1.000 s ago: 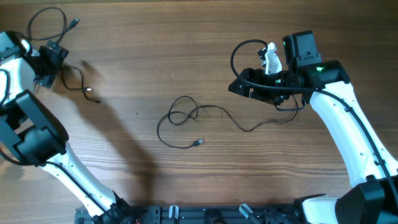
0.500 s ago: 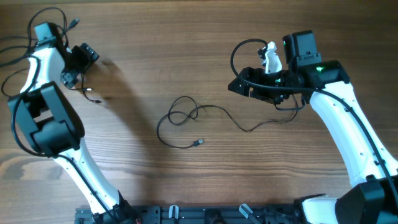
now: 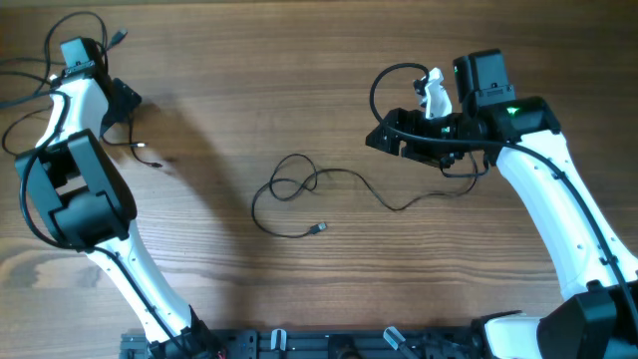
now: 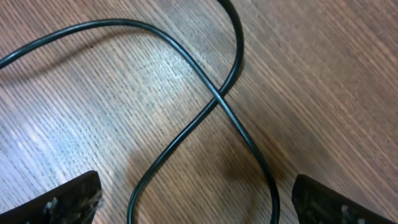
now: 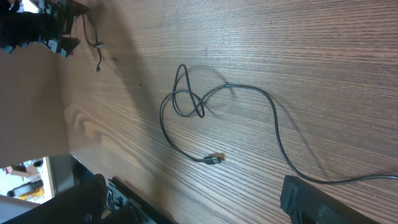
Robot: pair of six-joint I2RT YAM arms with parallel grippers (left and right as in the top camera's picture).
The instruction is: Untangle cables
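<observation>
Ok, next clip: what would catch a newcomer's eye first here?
The cable looped on itself mid-table, its plug lying free on the wood. Next, the left gripper, open at the far left corner, right above a second cable that crosses itself.

wooden table (image 3: 229, 80) | looped cable (image 3: 299, 185) lying mid-table | second cable (image 3: 140, 147) near far-left corner
</observation>
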